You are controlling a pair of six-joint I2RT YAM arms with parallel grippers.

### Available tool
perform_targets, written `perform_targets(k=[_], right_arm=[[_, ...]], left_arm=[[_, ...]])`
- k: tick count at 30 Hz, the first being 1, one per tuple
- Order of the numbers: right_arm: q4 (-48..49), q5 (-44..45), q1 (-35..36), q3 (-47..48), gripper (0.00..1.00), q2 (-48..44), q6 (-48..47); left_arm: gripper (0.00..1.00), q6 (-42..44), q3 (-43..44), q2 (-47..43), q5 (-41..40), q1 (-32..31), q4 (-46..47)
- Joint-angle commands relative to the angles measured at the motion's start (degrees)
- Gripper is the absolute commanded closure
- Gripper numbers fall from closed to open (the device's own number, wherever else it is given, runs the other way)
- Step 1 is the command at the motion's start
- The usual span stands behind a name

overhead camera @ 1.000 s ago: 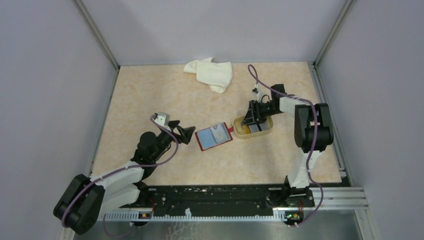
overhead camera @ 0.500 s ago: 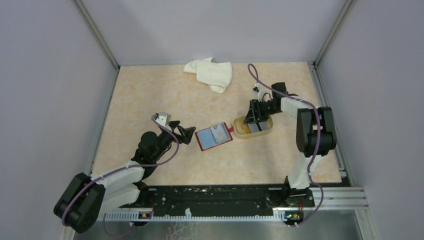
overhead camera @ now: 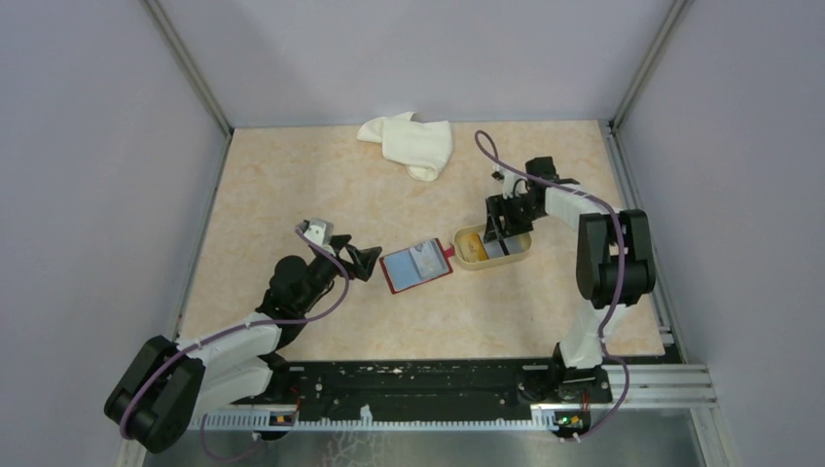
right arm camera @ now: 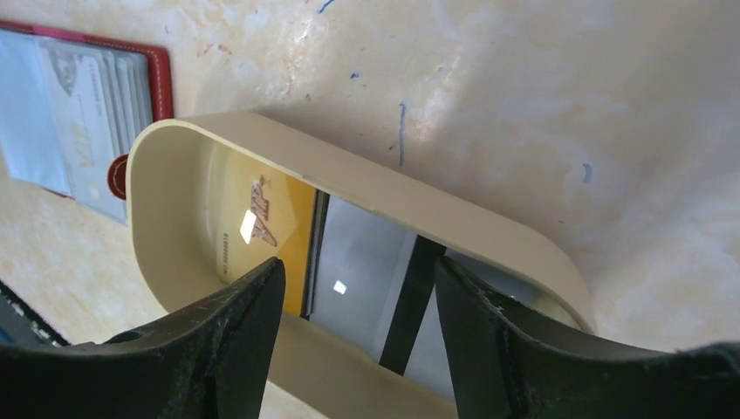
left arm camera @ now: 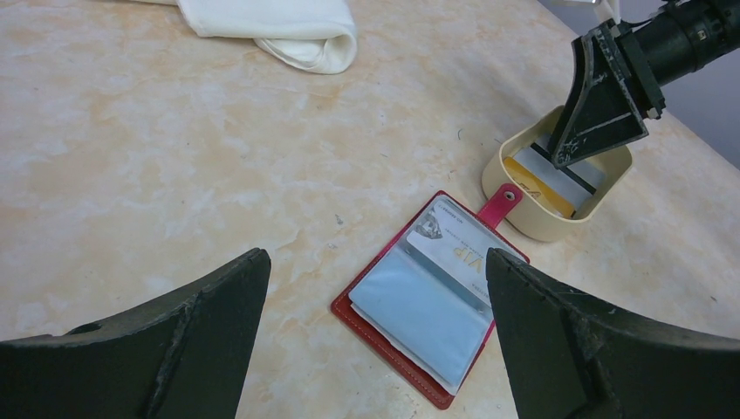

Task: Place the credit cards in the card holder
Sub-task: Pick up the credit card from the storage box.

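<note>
Change since the earlier frame: right gripper [overhead camera: 499, 226] has shifted slightly away from the arm bases and to the right over the tray [overhead camera: 491, 266]; left arm, card holder and cloth are unchanged. Right gripper [right arm camera: 358, 262]: fingers parted, poised over the tray's far side, nothing clamped between them. Left gripper [overhead camera: 362, 261]: fingers spread wide, holding nothing, well above the table [overhead camera: 321, 185] just left of the card holder [overhead camera: 416, 267]. Card holder [left arm camera: 428, 305]: dark red, lying open and flat near the table's centre, between the two grippers; clear sleeves face up, with a pale card marked VIP [left arm camera: 454, 249] in one sleeve. Snap tab [left arm camera: 506, 199]: extended toward the tray, its tip touching the tray wall [left arm camera: 532, 229]. Tray: beige, rounded, just right of the card holder. Contents: one gold card [right arm camera: 262, 227] and one grey card [right arm camera: 362, 271] with a dark stripe, lying side by side. White cloth [overhead camera: 413, 144]: bunched at the far edge of the table, well apart from the rest.
</note>
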Motion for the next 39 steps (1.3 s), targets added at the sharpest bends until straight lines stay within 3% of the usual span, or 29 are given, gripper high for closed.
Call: perform_targets(k=[1, 24, 30, 35, 39], right_arm=[[-0.77, 0.60, 2.55, 2.44, 0.36, 2.05, -0.43], [3.19, -24.12, 3.83, 0.99, 0.42, 6.68, 10.91], [3.58, -28.11, 3.73, 1.01, 0.43, 6.45, 11.61], [3.53, -29.52, 3.48, 0.98, 0.44, 6.16, 11.60], [4.10, -30.74, 3.53, 0.62, 0.46, 5.85, 13.51]], left_arm=[[0.01, 0.93, 1.30, -0.10, -0.29, -0.37, 0.46], [0.01, 0.95, 1.90, 0.46, -0.29, -0.48, 0.07], [0.02, -5.67, 6.16, 6.39, 6.99, -0.47, -2.12], [0.22, -16.15, 11.17, 18.36, 14.79, -1.28, -0.82], [0.39, -18.48, 15.05, 23.72, 15.57, -3.82, -0.77]])
